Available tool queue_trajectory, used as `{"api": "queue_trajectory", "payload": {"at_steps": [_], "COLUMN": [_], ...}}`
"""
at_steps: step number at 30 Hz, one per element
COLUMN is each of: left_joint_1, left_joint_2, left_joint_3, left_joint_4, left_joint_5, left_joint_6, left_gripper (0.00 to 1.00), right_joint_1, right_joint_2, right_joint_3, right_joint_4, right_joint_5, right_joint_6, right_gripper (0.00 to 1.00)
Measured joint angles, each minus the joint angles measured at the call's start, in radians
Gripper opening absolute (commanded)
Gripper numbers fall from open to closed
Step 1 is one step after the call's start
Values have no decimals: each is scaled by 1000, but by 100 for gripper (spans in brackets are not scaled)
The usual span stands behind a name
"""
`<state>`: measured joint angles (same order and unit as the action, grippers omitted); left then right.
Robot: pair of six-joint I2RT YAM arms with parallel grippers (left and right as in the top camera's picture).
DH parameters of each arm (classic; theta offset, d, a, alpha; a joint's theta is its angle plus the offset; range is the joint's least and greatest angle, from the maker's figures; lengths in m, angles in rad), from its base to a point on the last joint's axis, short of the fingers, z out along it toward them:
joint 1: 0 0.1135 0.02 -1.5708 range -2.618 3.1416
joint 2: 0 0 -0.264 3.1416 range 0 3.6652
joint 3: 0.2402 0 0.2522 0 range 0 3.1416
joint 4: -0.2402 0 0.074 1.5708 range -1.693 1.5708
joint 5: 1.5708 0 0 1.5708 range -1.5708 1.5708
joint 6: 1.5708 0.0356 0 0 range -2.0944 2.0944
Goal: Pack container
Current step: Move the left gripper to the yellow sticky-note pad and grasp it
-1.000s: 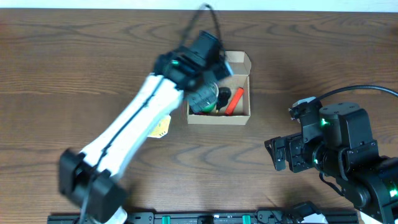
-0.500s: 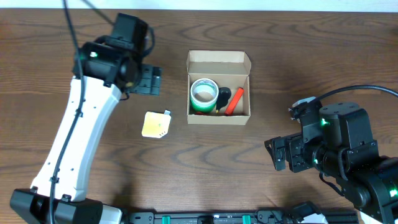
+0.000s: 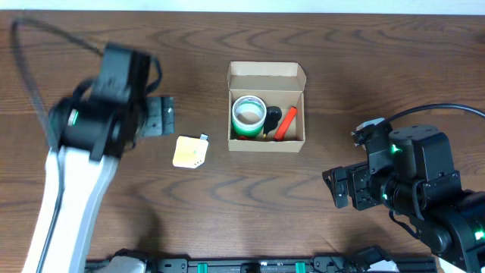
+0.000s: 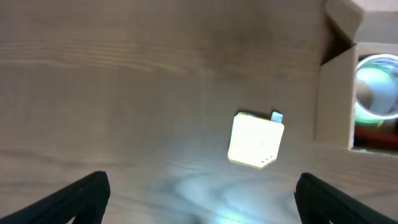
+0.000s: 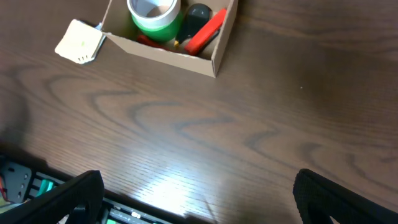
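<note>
The container [image 3: 266,73] is a small tan cardboard box with its flaps open, standing at the middle back of the table. Inside it are a green tape roll [image 3: 248,115], a black item [image 3: 273,117] and a red item [image 3: 286,123]. A pale yellow square pad [image 3: 189,152] lies on the wood left of the box. My left gripper [image 3: 161,116] hovers open and empty a little left of and above the pad [image 4: 256,140]. My right gripper [image 3: 339,189] is open and empty at the front right, well away from the box [image 5: 168,53].
A black rail with green lights [image 3: 250,267] runs along the table's front edge, and it shows again as the rail [image 5: 25,183] below the right gripper. Bare wood lies between the right gripper and the box, and around the pad.
My left arm has swung away from over the box to the left, and the green roll now lies uncovered inside. The right arm has not moved.
</note>
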<state>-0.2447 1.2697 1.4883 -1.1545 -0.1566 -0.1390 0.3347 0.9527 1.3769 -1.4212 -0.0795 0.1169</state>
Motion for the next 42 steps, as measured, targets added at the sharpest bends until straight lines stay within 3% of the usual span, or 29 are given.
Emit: {"api": "queue_trajectory", "payload": {"at_steps": [5, 9, 13, 27, 42], "left_joint_1": [0, 0, 0, -3, -113], "left_joint_2": [-128, -80, -10, 283, 333], "left_joint_3": [-293, -510, -627, -653, -653], "left_joint_4": [288, 491, 597, 712, 743], "left_joint_5": [70, 177, 249, 246, 126], "left_joint_6": [84, 135, 151, 104, 87], "left_gripper": [95, 95, 95, 95, 95], "right_joint_1": [0, 0, 0, 0, 0], "right_joint_2": [0, 0, 0, 0, 0], "right_joint_3": [0, -1, -1, -1, -1], "right_joint_4": [0, 0, 0, 0, 0], "right_joint_5": [0, 0, 0, 0, 0], "right_joint_6": [0, 0, 0, 0, 0], "right_gripper": [99, 99, 99, 99, 99]}}
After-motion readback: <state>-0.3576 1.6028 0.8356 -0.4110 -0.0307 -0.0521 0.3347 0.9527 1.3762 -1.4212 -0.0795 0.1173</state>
